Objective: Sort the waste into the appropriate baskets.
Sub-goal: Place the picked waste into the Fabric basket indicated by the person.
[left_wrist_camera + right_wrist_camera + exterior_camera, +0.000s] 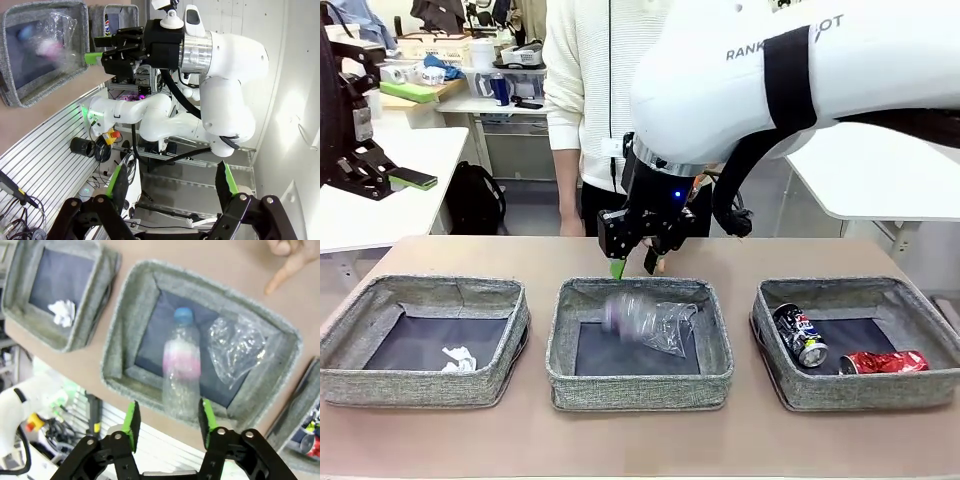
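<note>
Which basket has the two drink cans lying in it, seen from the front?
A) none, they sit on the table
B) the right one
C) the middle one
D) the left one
B: in the front view the dark can and the red can both lie inside the right basket, while the left basket holds a paper wad and the middle basket a crumpled plastic bag.
</note>
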Controlling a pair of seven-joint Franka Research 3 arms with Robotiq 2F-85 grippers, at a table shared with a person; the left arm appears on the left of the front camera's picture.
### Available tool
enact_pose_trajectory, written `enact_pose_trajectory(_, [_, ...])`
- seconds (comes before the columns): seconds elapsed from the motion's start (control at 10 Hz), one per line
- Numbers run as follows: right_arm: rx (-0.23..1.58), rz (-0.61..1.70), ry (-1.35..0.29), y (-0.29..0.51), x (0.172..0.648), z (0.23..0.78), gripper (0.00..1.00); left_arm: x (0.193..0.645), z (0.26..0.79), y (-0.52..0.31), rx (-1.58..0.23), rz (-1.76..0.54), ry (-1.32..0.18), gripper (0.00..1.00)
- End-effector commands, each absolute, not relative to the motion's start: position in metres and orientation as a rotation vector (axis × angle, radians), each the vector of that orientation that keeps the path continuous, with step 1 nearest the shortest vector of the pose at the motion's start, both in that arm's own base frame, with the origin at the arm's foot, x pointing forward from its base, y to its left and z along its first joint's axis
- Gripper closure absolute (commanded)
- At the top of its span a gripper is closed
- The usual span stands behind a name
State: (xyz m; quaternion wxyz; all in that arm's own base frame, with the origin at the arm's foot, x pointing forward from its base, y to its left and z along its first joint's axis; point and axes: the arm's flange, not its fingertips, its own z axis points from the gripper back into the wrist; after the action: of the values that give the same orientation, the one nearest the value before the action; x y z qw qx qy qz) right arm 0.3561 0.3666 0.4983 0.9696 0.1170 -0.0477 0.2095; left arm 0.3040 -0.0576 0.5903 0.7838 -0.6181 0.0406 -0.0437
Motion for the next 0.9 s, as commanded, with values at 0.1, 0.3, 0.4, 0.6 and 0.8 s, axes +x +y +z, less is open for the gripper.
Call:
enact_pose_trajectory(0.1, [0.258, 0.394, -0.104, 0.36, 0.353, 0.497, 0.0, 0.303, 0.595, -0.059, -1.36, -0.089, 0.094, 0.1])
enact_pose_trajectory(0.3, [0.256, 0.399, -0.1, 0.36, 0.353, 0.497, 0.0, 0.303, 0.595, -0.059, -1.36, -0.089, 0.094, 0.1])
enact_pose_trajectory(0.4, [0.257, 0.397, -0.1, 0.36, 0.353, 0.498, 0.0, 0.303, 0.595, -0.059, -1.36, -0.089, 0.094, 0.1])
enact_pose_trajectory(0.6, [0.342, 0.377, -0.11, 0.348, 0.351, 0.515, 0.0, 0.303, 0.595, -0.059, -1.36, -0.089, 0.094, 0.1])
enact_pose_trajectory(0.8, [0.668, 0.236, 0.01, 0.297, 0.341, 0.57, 0.0, 0.303, 0.595, -0.059, -1.36, -0.089, 0.094, 0.1])
